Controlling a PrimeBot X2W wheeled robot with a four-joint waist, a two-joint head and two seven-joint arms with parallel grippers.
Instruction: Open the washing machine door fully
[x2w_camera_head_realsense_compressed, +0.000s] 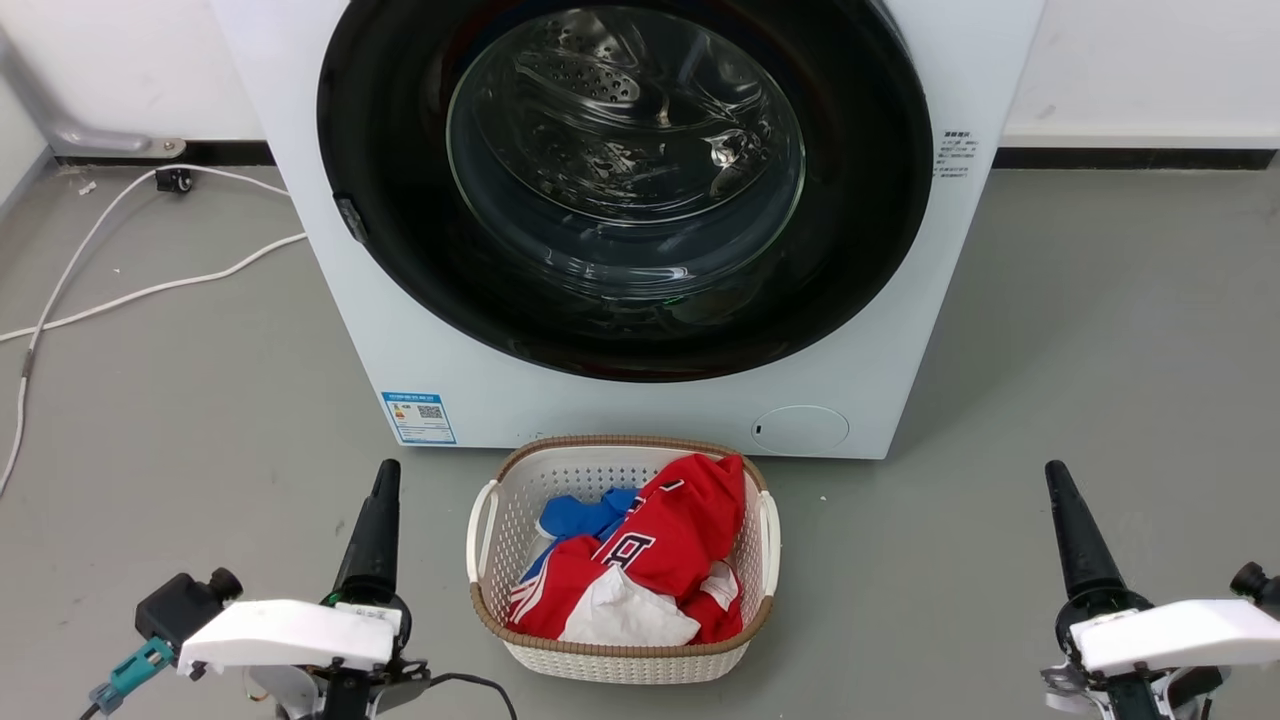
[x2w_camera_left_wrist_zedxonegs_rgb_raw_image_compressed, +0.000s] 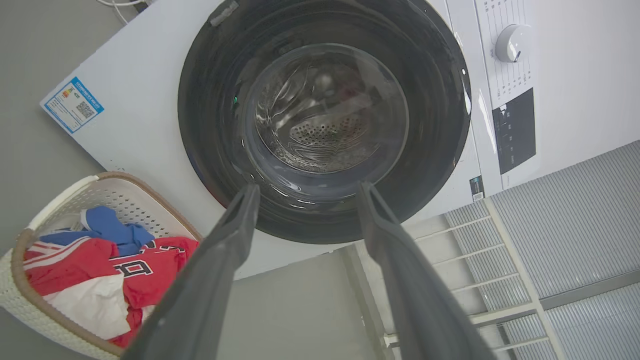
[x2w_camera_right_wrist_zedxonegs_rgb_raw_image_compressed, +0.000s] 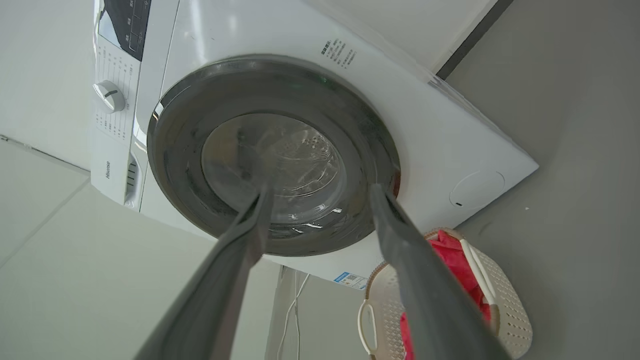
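Squarely frontward, washing machine door (x2w_camera_head_realsense_compressed: 385, 150) shut, left end effector (x2w_camera_left_wrist_zedxonegs_rgb_raw_image_compressed: 305, 192) spread, right end effector (x2w_camera_right_wrist_zedxonegs_rgb_raw_image_compressed: 322, 192) spread

bright, even light; soft shadows on the grey floor (x2w_camera_head_realsense_compressed: 1100, 350). white glints streak the washing machine door (x2w_camera_head_realsense_compressed: 625, 190) glass. both wrist views bend at their edges; the right one looks hazier, perhaps defocused, its near fingers (x2w_camera_right_wrist_zedxonegs_rgb_raw_image_compressed: 425, 280) blurred.

Washing machine (x2w_camera_head_realsense_compressed: 560, 412) top cropped; side label (x2w_camera_head_realsense_compressed: 955, 152) text illegible.
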